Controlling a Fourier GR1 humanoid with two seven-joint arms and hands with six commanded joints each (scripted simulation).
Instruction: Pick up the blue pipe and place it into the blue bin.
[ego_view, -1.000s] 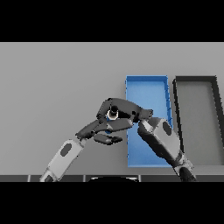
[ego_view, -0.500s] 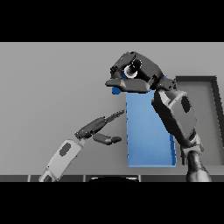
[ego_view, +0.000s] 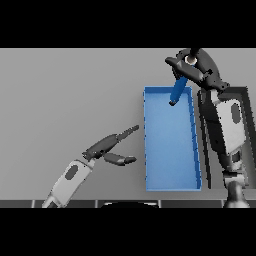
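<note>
Grey table (ego_view: 65, 90), seen from the head looking down. A blue bin (ego_view: 170, 175), long and rectangular, lies right of centre with its long side running away from the robot. Just beside it on the right sits a dark bin (ego_view: 246, 100) of similar shape, largely covered by the right arm, its far right corner, right wall and parts of its left wall and floor showing. The right arm reaches up from the lower right edge over the dark bin. The right hand (ego_view: 197, 67) is raised at the far end of the blue bin, fingers curled around the upper end of the blue pipe (ego_view: 178, 91). The pipe hangs tilted from that grip, its lower end pointing down and toward the left, over the far end of the blue bin's interior, near the far wall. Whether the pipe's tip touches the bin floor cannot be told; it appears to be in the air above it. A pale round spot shows at the top of the hand, where the pipe's upper end sits. The left arm comes in from the lower left edge. The left hand (ego_view: 107, 147) rests low over the table just left of the blue bin, fingers stretched out straight toward the bin, thumb spread apart below them, holding nothing.
</note>
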